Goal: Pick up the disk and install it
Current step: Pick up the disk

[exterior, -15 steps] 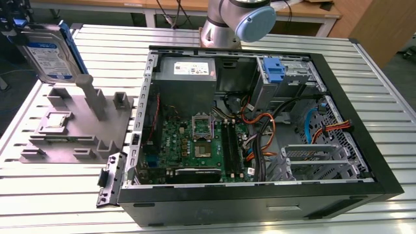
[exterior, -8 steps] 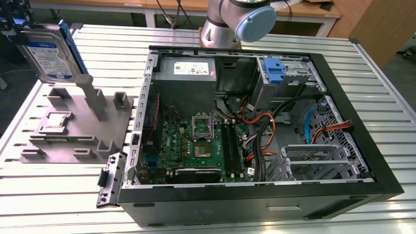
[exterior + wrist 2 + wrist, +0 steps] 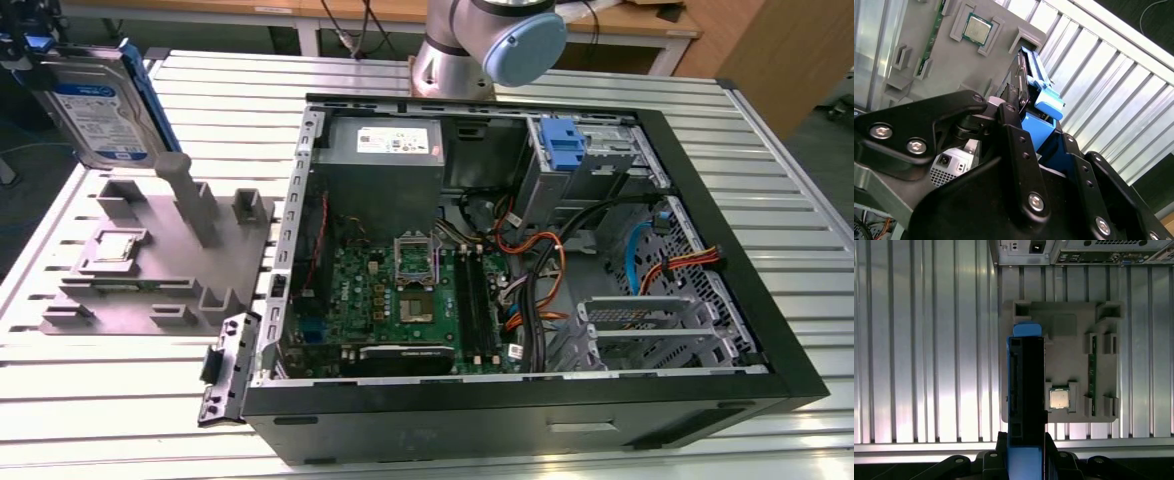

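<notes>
Disk (image 3: 100,100) hangs at the exterior view's upper left, clamped tight in the pincer (image 3: 1026,452) above the grey holder (image 3: 147,290). It looks picked up but not installed, with the computer case (image 3: 507,400) well apart.

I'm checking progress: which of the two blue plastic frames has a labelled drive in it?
The disk gripped by the claw above the grey tray, at the exterior view's left. The blue bracket in the computer case is bare.
</notes>
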You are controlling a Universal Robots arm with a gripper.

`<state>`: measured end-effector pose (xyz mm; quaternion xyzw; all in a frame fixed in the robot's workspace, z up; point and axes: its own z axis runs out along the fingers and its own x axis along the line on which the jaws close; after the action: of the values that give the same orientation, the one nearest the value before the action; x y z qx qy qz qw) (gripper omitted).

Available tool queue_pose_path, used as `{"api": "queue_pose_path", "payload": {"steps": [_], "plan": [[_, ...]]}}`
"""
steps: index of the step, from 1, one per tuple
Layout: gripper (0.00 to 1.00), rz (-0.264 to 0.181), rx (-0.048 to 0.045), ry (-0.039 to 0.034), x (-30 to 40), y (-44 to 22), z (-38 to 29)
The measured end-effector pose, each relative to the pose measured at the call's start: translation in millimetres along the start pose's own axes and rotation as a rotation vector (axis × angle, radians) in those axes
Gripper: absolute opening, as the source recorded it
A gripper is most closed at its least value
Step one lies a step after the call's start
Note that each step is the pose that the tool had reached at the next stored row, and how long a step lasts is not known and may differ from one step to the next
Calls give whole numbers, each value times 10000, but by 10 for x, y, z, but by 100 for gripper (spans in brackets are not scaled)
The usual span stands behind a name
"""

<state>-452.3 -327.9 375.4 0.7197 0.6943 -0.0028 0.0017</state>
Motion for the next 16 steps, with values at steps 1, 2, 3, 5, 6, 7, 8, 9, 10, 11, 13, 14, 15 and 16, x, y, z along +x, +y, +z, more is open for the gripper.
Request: {"api": "queue_pose_path", "payload": {"steps": [1,2,3,5,6,7,8,9,10,11,13,14,15,16], "plan": [[37,1,0,0,0,0,-3],[37,1,0,0,0,0,-7],[37,1,0,0,0,0,-10],[37,0,-1,0,0,0,-15],[37,0,-2,1,0,0,-16],[37,0,-1,0,0,0,-19],[37,0,0,0,0,0,-21],[37,0,0,0,0,0,-23],[37,1,1,-1,0,0,-26],[37,1,0,0,0,0,-27],[37,0,0,-1,0,0,-31],[37,1,1,-1,0,0,-35],[37,0,1,-1,0,0,-39],[37,1,1,-1,0,0,-43]]}}
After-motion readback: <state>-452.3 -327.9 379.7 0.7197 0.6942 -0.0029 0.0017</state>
